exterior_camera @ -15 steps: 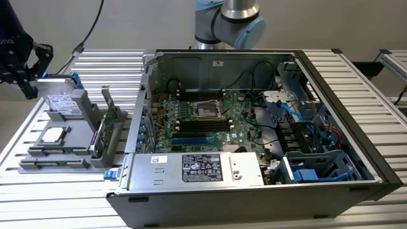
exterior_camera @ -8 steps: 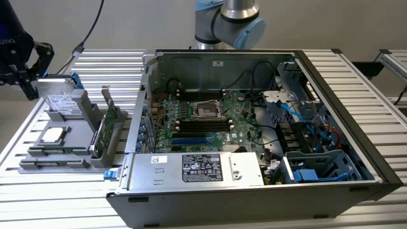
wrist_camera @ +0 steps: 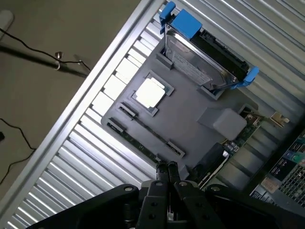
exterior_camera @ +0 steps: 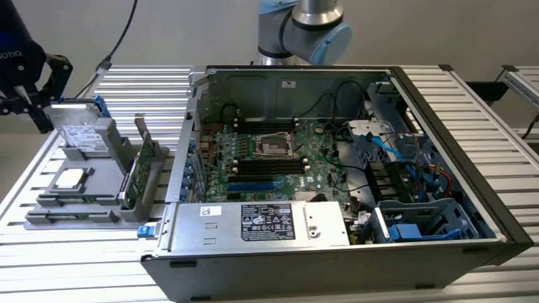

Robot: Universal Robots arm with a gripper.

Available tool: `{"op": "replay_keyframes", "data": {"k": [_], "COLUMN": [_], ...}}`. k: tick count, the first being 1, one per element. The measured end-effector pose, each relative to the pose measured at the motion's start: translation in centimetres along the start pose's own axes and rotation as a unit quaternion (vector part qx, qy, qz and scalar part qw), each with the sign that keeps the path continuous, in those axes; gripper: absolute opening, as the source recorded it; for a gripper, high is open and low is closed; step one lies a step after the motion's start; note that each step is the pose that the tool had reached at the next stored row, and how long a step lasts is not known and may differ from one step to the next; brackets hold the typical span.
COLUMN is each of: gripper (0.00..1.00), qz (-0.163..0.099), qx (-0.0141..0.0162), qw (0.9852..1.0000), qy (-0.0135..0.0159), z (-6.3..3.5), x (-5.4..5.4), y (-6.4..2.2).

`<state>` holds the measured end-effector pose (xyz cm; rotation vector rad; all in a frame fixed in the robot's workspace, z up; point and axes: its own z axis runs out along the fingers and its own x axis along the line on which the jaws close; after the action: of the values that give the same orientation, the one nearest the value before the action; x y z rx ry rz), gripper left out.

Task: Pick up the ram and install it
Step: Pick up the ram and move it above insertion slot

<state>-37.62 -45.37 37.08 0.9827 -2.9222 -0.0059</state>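
Fingers pinched together, tips touching, nothing between them. Gripper hanging over the near edge of the grey holder, well above the ram, not touching it. Ram lying flat in the outermost long slot of the holder, a thin green strip running along the holder's edge, not picked up. Parallel to it, just beside, a second long narrow slot. Further in on the holder, a square silver chip seated in its own recess. Beyond that, a silver drive with blue clips standing tilted in a bracket. At the holder's other side, a taller green card upright on edge. Holder resting on a slatted metal table, on the exterior view's left. Open computer case just beside the holder, on the exterior view's right, motherboard flat inside, power supply at the near side. Arm joint behind the case.
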Motion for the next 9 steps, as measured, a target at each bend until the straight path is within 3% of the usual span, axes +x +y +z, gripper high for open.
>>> {"op": "replay_keyframes", "data": {"k": [4,9], "gripper": [0.10,0.10], "qz": [-0.036,-0.082], "qx": [0.0035,0.0066], "qw": [0.9994,0.9966], "qy": [-0.0013,-0.0012], "z": [0.01,0.02], "x": [0.00,0.01], "y": [0.00,0.00]}}
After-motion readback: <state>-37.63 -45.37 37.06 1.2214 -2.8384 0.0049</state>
